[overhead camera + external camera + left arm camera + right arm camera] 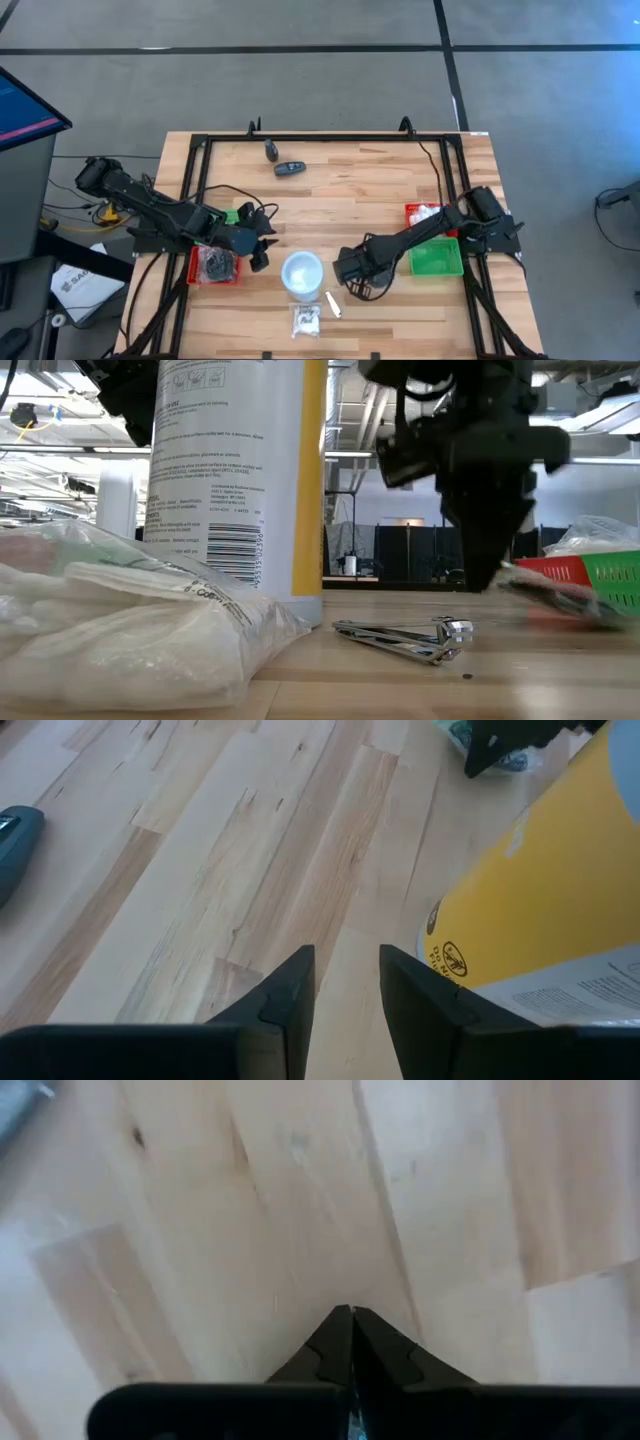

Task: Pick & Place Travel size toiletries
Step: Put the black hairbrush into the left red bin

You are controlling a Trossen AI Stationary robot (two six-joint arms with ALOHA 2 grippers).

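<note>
A wooden counter (330, 200) seen from above. The right gripper (357, 283) hangs low over bare wood with its jaws closed on a small clear packet, just beside a silvery nail clipper (405, 637), having just picked the packet up. The left gripper (340, 985) waits near the red tray (192, 268) of dark toiletries, jaws slightly apart, empty. A wrapped white packet (306, 319) lies at the front edge beside a white-and-yellow container (302, 274). Two dark pieces (282, 160) sit far back.

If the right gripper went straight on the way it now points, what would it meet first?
Probably the bare wooden table: the right gripper is shut on a small packet and points down at plain boards, with nothing else between them in its wrist view.
</note>
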